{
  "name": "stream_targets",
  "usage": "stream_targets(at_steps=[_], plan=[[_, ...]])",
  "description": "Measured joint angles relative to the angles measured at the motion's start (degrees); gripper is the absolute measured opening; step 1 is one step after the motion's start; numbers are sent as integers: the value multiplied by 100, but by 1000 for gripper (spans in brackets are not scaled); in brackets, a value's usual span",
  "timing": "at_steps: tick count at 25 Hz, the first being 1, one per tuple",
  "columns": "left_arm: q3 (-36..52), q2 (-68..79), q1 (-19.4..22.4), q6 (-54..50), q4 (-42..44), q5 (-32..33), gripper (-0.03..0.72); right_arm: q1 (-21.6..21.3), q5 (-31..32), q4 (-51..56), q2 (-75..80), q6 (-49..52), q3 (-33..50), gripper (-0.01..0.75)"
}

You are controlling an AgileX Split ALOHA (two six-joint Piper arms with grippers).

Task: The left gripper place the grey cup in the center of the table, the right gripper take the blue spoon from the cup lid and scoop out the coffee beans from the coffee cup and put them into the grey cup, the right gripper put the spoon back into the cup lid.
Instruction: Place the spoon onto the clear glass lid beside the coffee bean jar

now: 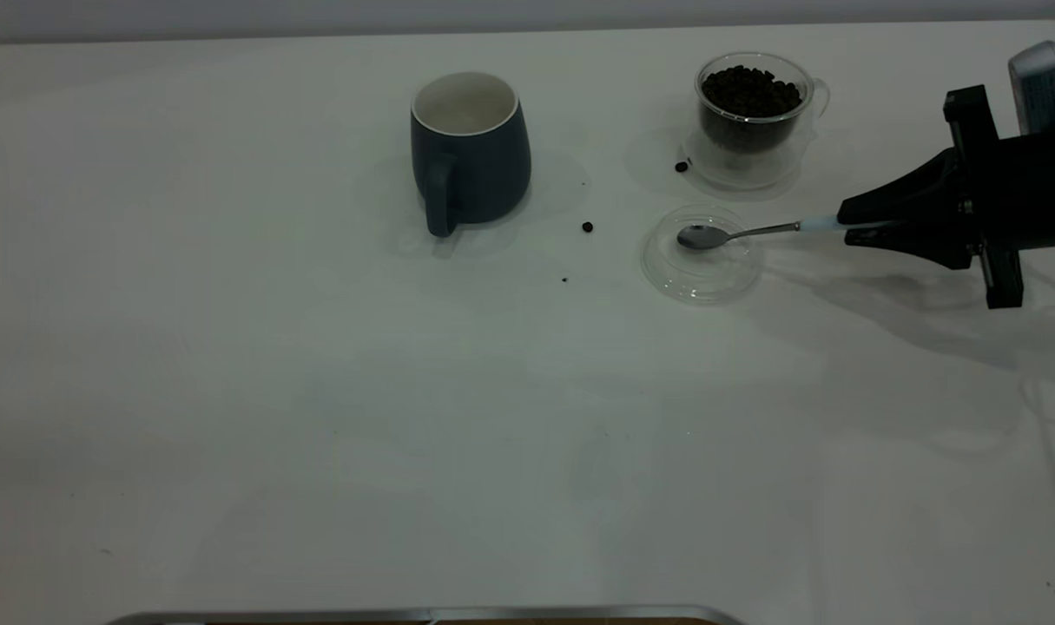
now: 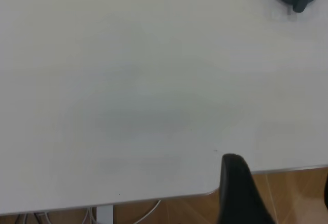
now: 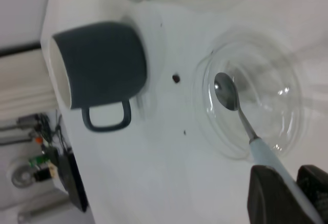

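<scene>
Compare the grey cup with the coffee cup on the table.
The grey cup is opaque with a pale inside; the coffee cup is clear glass. The grey cup looks empty from here; the coffee cup is full of coffee beans. The grey cup's handle faces the camera in the exterior view; the coffee cup's handle points toward the right arm's side. The grey cup looks taller and broader. Both stand upright on the table.
</scene>
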Motion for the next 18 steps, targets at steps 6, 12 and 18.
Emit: stream_targets(at_steps=[6, 12, 18], plan=[[0, 0, 0, -8, 0, 0, 466, 0, 103, 220, 237, 6, -27, 115], [0, 0, 0, -8, 0, 0, 466, 62, 137, 264, 280, 6, -31, 115], [0, 0, 0, -3, 0, 0, 466, 212, 137, 353, 280, -43, -31, 115]])
